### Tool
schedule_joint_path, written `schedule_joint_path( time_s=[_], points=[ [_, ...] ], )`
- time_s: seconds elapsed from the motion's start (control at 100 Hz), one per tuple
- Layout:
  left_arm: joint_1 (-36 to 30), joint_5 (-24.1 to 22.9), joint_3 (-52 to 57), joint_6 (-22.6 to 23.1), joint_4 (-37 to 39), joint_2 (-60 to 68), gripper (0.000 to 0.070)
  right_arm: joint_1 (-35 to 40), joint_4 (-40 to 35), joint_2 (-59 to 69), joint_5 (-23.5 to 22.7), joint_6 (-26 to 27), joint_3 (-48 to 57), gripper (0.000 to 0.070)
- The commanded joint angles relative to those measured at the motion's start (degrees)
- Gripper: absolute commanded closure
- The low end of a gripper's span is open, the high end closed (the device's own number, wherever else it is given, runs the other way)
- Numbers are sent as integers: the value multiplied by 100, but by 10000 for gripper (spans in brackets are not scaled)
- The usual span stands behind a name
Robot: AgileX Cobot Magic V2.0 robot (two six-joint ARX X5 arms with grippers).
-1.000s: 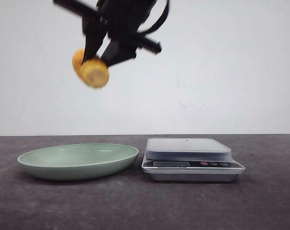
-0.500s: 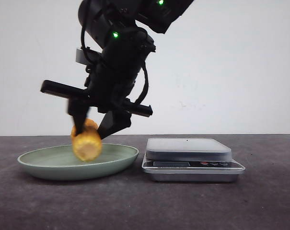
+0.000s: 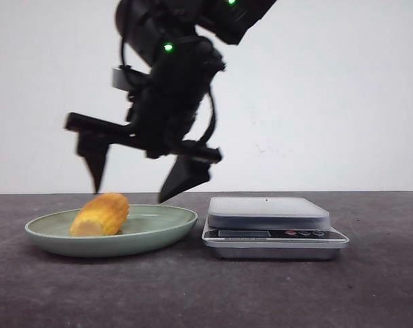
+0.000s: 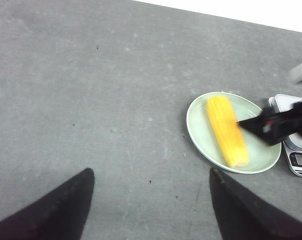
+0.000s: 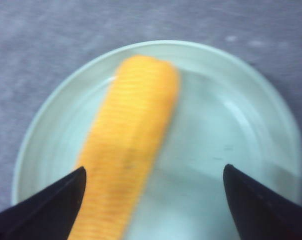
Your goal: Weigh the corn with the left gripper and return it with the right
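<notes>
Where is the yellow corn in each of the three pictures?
Front view: the corn lies in the green plate, left of the scale.
Left wrist view: the corn is far off, in the plate.
Right wrist view: the corn fills the middle, in the plate.
Shared landmark: the green plate.

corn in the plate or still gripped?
In the plate. The corn lies on its side in the green plate; the right gripper hangs above it, jaws spread, touching nothing.
</notes>
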Motion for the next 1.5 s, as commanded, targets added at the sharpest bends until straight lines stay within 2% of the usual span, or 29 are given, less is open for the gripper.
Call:
schedule_joint_path(
  time_s=[0.0,0.25,0.5,0.61,0.73,0.84,1.14,1.27,1.43,1.46,1.49],
  points=[
    [-22,-98,81,55,101,-4,265,-79,-24,-481,26,-369,138,143],
    [-22,-136,81,164,310,-4,265,-577,-758,-2500,120,-1104,138,143],
    [-24,-136,81,214,658,-2,266,-686,-1775,-4894,1150,-1982,138,143],
    [-24,-133,81,245,772,-2,266,-684,-2459,-5766,1390,-2020,138,143],
    [-24,-131,81,243,850,-2,269,-680,-3582,-6516,1694,-1985,118,143],
    [-24,-133,81,149,942,-2,270,-645,-4092,-7119,1784,-1932,-85,145],
    [-24,-133,42,518,1497,-2,271,-645,-4048,-8990,1755,-1386,-1827,149],
    [-24,-133,-125,658,1585,-4,275,-645,-3788,-9488,1462,-1104,-2649,150],
    [-24,-131,-503,640,1663,-4,378,-645,-3464,-9626,1259,-811,-3167,156],
    [-24,-127,-588,632,1722,-4,412,-645,-3388,-9624,1263,-800,-3202,193],
    [-24,-127,-667,623,1777,-4,475,-645,-3340,-9621,1266,-802,-3222,285]
  ],
)
